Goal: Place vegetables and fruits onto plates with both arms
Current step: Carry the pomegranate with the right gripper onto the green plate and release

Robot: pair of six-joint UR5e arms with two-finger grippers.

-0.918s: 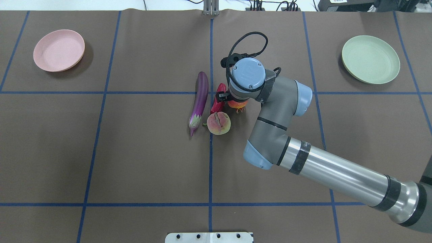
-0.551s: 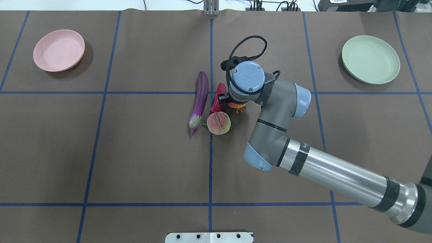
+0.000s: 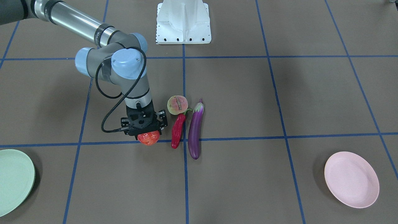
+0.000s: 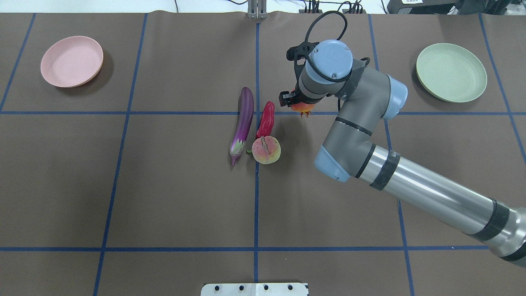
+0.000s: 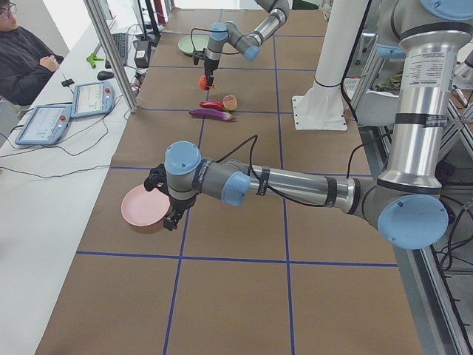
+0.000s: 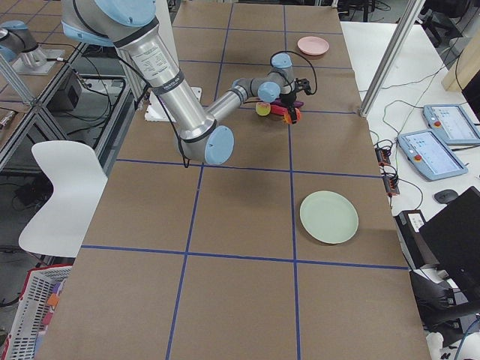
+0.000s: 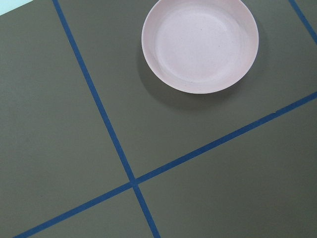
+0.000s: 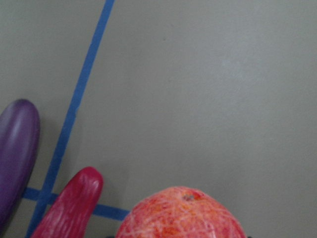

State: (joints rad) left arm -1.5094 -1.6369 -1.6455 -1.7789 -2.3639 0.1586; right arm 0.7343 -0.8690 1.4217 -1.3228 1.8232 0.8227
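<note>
"Where's the red-orange ball [image 4: 303, 108]?"

"Clamped in the jaws of the right arm [image 4: 411, 193], which are closed on its sides. It looks lifted off the table [image 4: 164, 197], near the middle, just on the right-edge side of the chili pepper [image 4: 266, 119]."

"And the other produce?"

"At the table's middle. The eggplant [image 4: 243, 123] and the chili lie side by side, pointing toward the far edge. The peach [image 4: 266, 150] touches the chili's stem end on the near side."

"The plates?"

"The pink plate [image 4: 72, 61] sits by the far left corner and the mint green plate [image 4: 451, 72] by the far right corner."

"The left arm [image 5: 295, 185]?"

"It hangs to the left of the pink plate. Its jaws show only in the side view, and they are open."
</note>
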